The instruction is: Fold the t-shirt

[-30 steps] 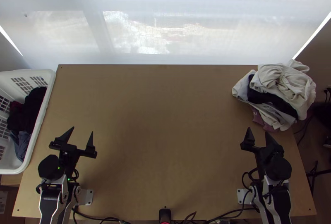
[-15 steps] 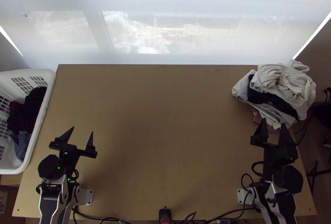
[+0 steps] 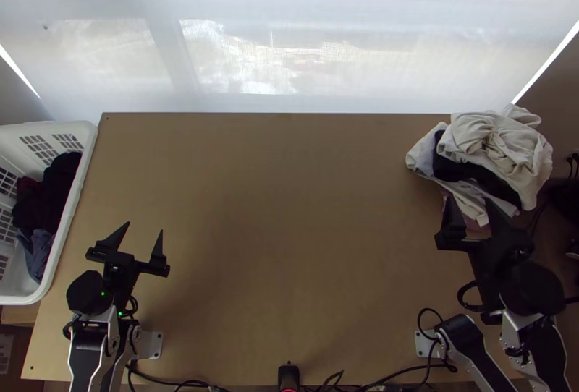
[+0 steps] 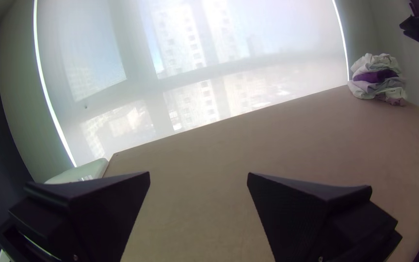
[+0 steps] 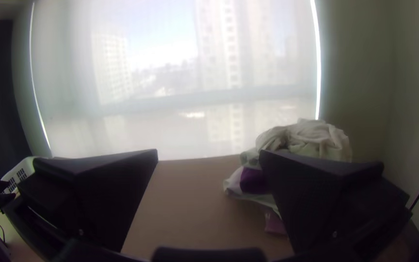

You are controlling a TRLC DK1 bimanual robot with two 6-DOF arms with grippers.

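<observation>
R claw [image 3: 470,202] moved fwd, nr clothes pile [image 3: 499,147].

Daylight glares through the pale blind [image 3: 304,45]; corners darken and bend.

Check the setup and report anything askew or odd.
The clothes pile at the table's far right corner looks untidy: it is bunched and uneven, and seems to jut past the right edge, though its height may exaggerate that. I see no spill or damage.
</observation>
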